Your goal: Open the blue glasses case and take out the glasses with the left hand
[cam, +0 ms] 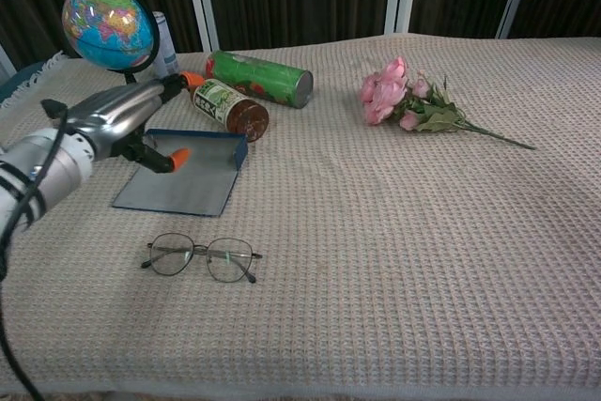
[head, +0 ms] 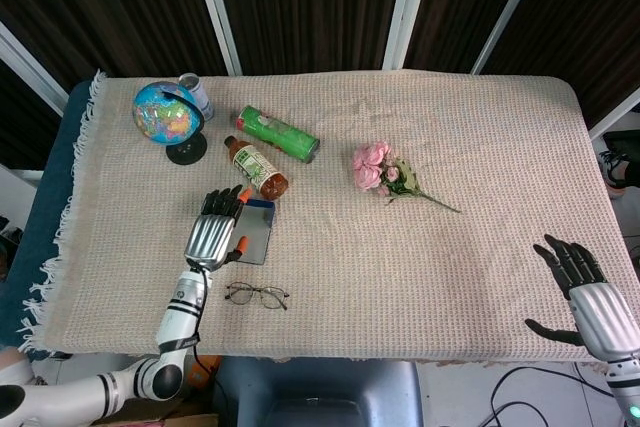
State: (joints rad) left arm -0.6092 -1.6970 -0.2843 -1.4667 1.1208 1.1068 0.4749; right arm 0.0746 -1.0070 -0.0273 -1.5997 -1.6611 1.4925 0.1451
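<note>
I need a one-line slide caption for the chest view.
Left hand over the blue glasses case; glasses lie on the tablecloth in front.
</note>
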